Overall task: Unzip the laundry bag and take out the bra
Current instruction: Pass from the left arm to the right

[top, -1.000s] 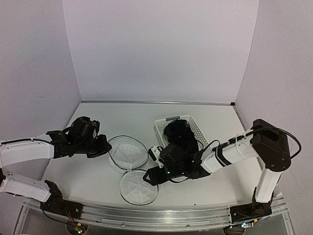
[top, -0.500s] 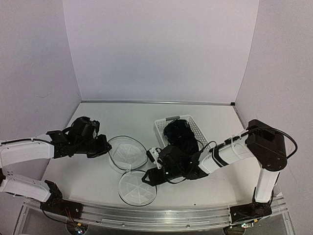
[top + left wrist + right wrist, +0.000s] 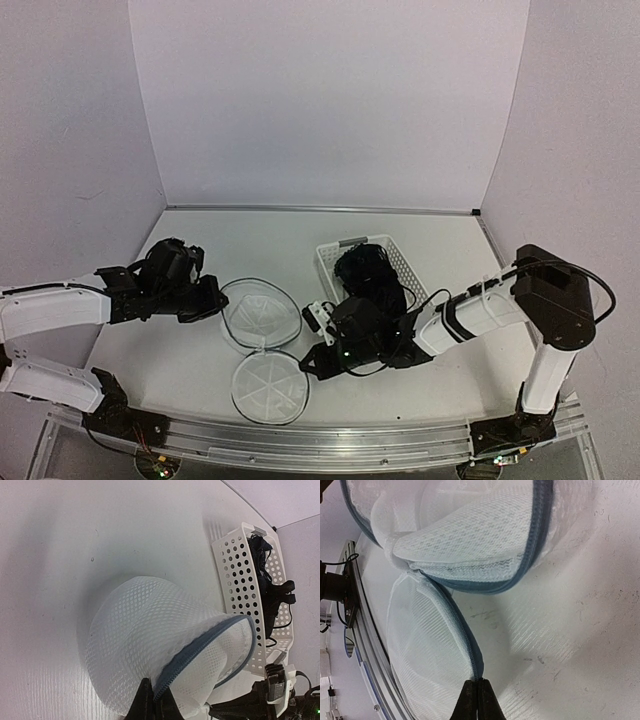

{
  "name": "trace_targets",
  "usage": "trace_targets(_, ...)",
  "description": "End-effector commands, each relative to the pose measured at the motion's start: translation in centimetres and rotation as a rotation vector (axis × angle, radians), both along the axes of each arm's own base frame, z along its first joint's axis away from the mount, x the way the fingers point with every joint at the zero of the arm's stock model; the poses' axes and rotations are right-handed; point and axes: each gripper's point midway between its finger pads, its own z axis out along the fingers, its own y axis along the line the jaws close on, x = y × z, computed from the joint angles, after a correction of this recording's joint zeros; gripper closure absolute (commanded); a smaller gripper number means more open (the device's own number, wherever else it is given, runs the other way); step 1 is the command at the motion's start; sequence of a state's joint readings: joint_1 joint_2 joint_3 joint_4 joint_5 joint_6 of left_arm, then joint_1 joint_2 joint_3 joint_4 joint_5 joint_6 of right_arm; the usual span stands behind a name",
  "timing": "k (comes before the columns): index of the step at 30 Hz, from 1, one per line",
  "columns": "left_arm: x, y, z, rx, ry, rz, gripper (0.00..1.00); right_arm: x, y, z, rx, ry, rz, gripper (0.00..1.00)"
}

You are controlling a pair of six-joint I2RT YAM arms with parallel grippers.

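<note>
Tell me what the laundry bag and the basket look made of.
The laundry bag looks like soft, translucent white mesh fabric: fine holes, slack folds. Its rim seems blue-grey woven zipper tape. The basket looks like rigid, smooth white plastic, probably moulded: even rows of round holes.

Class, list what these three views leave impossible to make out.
Any zipper pull: right wrist view, hidden inside the right gripper on the laundry bag.
Bra shape: top view, too small, a dark tangle in the basket.
Left gripper: left wrist view, mostly cut off by bottom edge.
</note>
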State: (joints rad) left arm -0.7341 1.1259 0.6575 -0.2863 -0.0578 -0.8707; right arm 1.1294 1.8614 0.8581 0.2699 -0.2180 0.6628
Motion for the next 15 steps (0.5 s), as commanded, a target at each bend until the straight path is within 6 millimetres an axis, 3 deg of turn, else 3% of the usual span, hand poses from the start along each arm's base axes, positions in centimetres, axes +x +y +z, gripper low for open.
trace_targets(1,0.5,-0.2,1.4,-0.026,-0.063,0.005,1.0,0.5,0.9,4.8,0.117,-0.068,-0.005,1.0)
trace_targets(12,0.1,-1.0,2.0,-0.065,-0.071,-0.039,1.0,1.7,-0.8,8.5,0.085,-0.168,0.005,1.0)
trace_targets(15,-0.3,-1.5,2.0,-0.084,-0.072,-0.066,0.95,2.0,-1.4,9.7,0.091,-0.184,0.023,1.0)
